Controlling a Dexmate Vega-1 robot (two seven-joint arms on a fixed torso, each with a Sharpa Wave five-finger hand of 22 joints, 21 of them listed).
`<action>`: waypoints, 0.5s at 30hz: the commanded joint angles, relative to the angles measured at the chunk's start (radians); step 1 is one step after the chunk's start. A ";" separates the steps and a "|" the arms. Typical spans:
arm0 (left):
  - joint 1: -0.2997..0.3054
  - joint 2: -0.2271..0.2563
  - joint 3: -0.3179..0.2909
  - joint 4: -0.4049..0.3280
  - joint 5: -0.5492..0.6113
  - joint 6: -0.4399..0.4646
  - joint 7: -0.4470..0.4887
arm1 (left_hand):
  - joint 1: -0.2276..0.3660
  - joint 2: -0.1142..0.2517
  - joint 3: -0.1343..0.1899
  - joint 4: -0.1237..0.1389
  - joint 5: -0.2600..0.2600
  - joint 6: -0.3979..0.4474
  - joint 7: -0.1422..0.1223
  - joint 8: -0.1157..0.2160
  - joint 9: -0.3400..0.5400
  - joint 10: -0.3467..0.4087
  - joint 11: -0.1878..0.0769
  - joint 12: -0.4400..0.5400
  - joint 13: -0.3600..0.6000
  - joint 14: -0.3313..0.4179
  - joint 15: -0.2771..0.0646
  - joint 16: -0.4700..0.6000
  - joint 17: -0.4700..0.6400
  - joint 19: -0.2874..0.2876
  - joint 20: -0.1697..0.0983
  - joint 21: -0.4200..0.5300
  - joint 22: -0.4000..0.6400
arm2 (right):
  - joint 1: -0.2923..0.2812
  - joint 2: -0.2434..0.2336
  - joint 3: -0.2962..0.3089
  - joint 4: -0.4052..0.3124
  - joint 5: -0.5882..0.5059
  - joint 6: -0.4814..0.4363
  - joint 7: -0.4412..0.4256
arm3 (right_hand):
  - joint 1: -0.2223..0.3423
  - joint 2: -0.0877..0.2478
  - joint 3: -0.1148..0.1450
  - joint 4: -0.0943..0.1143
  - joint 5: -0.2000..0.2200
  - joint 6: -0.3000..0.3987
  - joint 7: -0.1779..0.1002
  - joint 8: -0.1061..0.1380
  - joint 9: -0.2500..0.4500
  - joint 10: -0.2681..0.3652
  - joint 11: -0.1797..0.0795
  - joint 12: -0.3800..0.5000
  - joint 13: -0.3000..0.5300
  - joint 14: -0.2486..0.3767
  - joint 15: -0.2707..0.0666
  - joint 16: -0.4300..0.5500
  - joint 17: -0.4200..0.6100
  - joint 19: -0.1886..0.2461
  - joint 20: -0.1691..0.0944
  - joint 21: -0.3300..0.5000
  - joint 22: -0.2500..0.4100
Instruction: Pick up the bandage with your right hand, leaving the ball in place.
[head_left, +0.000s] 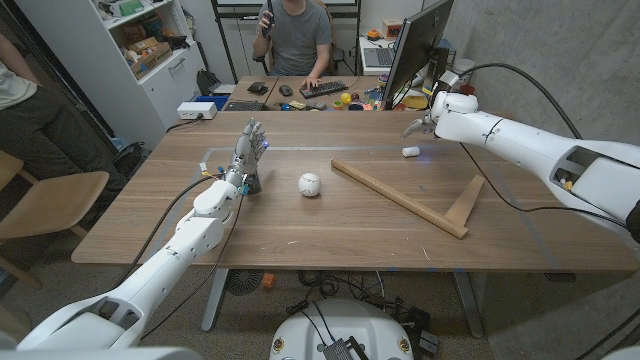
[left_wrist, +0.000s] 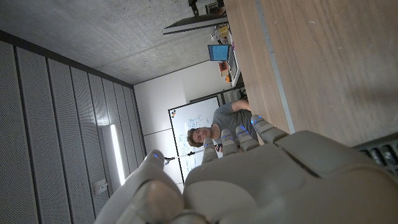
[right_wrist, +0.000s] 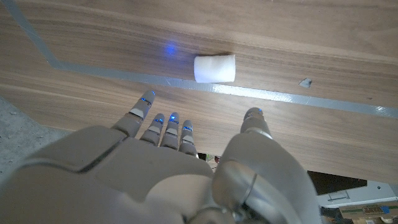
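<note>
Right hand (head_left: 420, 124) hovers over the far side of the desk (head_left: 330, 225) with fingers spread, gripping nothing, the white bandage roll (head_left: 410, 151) just below it. Ball (head_left: 310, 184) sits mid-desk (untouched). Left hand (head_left: 250, 152) points forward, level, fingers apart.

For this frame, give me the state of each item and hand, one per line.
bandage: lying on the table, untouched, beyond the right hand's fingertips.
ball: resting on the table, nothing touching it.
right hand: open, above the table by the bandage, holding nothing.
left hand: open, level, fingers pointing forward, holding nothing.
wooden frame: lying on the table.
</note>
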 joint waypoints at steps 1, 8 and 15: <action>0.006 0.003 -0.001 -0.008 -0.005 0.006 -0.002 | 0.010 0.003 0.002 -0.003 0.003 0.006 -0.002 0.002 0.004 -0.004 0.005 0.000 0.002 -0.012 -0.013 0.001 0.003 0.005 -0.003 0.003 0.006 | 0.007 0.043 -0.029 0.043 -0.056 0.019 0.056 | 0.014 -0.002 -0.001 -0.005 0.007 0.008 0.005 0.002 0.004 0.002 -0.003 0.000 0.003 0.010 -0.041 0.001 0.003 0.014 0.004 -0.003 0.002; 0.005 0.005 0.000 -0.007 -0.005 0.007 -0.004 | 0.010 0.004 0.001 -0.003 0.003 0.007 -0.001 0.002 0.004 -0.005 0.002 0.000 0.002 -0.012 -0.013 0.001 0.003 0.005 -0.004 0.003 0.006 | -0.007 0.048 -0.013 0.046 -0.051 0.012 0.054 | 0.016 -0.001 -0.002 -0.005 0.007 0.016 0.007 0.003 0.004 0.008 -0.003 0.001 0.004 0.021 -0.043 0.003 0.004 0.020 0.009 -0.004 0.003; 0.004 0.003 0.001 -0.006 -0.003 0.005 -0.007 | 0.010 0.004 0.001 -0.003 0.003 0.007 -0.001 0.002 0.004 -0.004 0.004 0.000 0.002 -0.012 -0.013 0.001 0.003 0.005 -0.004 0.003 0.006 | 0.000 0.071 -0.031 0.087 -0.058 0.032 0.073 | 0.024 0.001 -0.002 -0.007 0.008 0.031 0.006 0.006 0.006 0.022 -0.002 0.005 0.005 0.040 -0.049 0.008 0.005 0.031 0.005 -0.004 0.004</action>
